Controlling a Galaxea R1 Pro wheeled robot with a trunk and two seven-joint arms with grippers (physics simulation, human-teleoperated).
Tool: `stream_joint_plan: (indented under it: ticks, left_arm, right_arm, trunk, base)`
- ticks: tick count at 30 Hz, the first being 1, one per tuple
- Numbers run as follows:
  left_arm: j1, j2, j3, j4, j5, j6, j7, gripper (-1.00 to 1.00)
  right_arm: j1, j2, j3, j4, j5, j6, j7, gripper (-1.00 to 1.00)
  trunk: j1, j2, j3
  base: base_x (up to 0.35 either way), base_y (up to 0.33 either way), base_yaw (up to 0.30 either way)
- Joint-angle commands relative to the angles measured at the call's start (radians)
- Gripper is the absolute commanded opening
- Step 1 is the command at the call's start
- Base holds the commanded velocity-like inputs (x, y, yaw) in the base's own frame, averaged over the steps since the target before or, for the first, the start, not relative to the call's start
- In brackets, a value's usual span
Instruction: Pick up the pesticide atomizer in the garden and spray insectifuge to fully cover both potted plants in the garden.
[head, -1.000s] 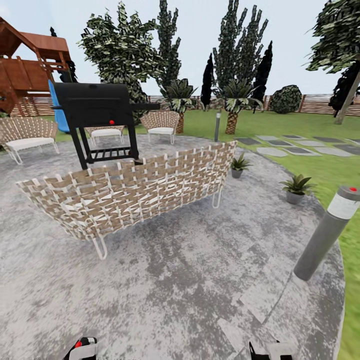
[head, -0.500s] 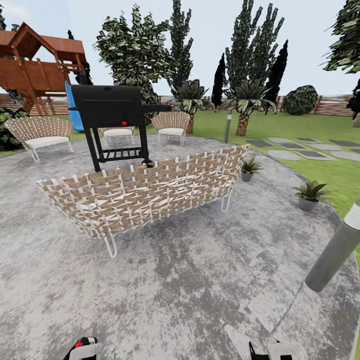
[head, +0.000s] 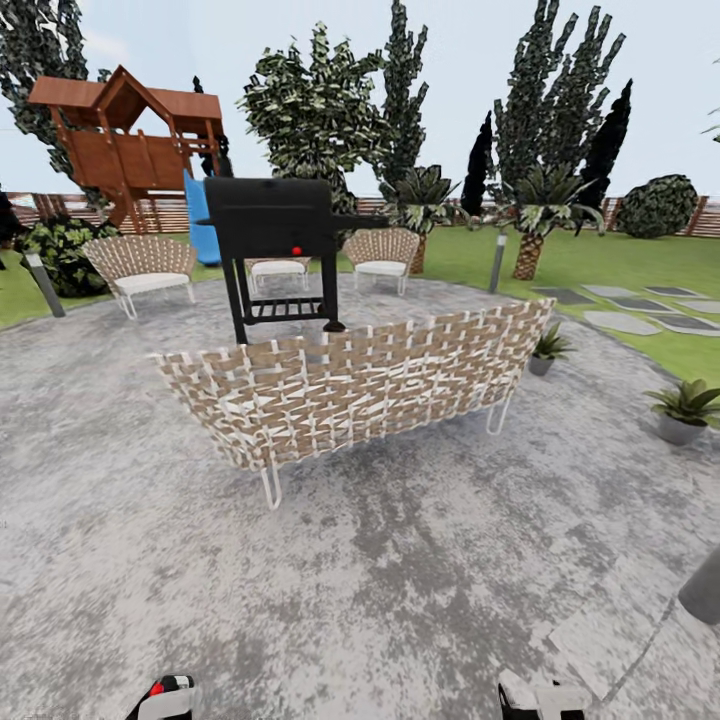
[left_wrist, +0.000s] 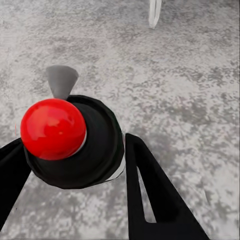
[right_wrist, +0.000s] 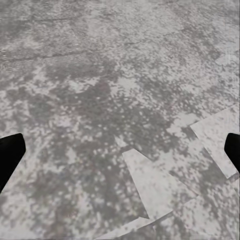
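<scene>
In the left wrist view the pesticide atomizer (left_wrist: 100, 145) is seen from above, a black round head with a red spot, held between the black fingers of my left gripper (left_wrist: 75, 170). In the head view its red spot and white label (head: 165, 692) peek in at the bottom edge. My right gripper (right_wrist: 120, 152) hangs open over bare paving, also seen at the head view's bottom edge (head: 540, 697). Two potted plants stand far off at the patio's right rim, one (head: 547, 350) by the sofa's end and one (head: 686, 408) nearer the lawn.
A woven sofa (head: 350, 390) stands across the patio (head: 400, 580) ahead, with a black grill (head: 275, 250) and woven chairs (head: 140, 268) behind it. A grey bollard lamp (head: 703, 592) cuts in at the right edge. Lawn (head: 600, 260), stepping stones and a wooden fence lie beyond.
The whole head view has swung to the left, so sofa, grill and plants sit further right in the picture. Both grippers keep their places at the bottom edge.
</scene>
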Motion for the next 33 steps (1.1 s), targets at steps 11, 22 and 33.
stream_joint_plan:
  ticks: [11, 22, 33]
  left_arm:
    - [-0.001, 0.0, -0.008, 0.001, 0.004, -0.003, 0.006, -1.0]
    - [-0.001, 0.0, -0.008, 0.001, 0.004, -0.003, 0.006, -1.0]
    - [-0.001, 0.0, -0.008, 0.001, 0.004, -0.002, 0.006, -1.0]
  right_arm:
    - [0.0, 0.0, 0.0, 0.001, 0.009, -0.002, -0.009, 1.0]
    - [0.0, 0.0, 0.0, 0.001, 0.009, -0.002, -0.009, 1.0]
    - [0.0, 0.0, 0.0, 0.001, 0.009, -0.002, -0.009, 1.0]
  trunk:
    - [0.0, 0.0, 0.01]
    - [0.0, 0.0, 0.02]
    - [0.0, 0.0, 0.025]
  base:
    - [0.002, 0.308, 0.213]
    - [0.103, 0.308, 0.212]
    - [0.192, 0.301, 0.2]
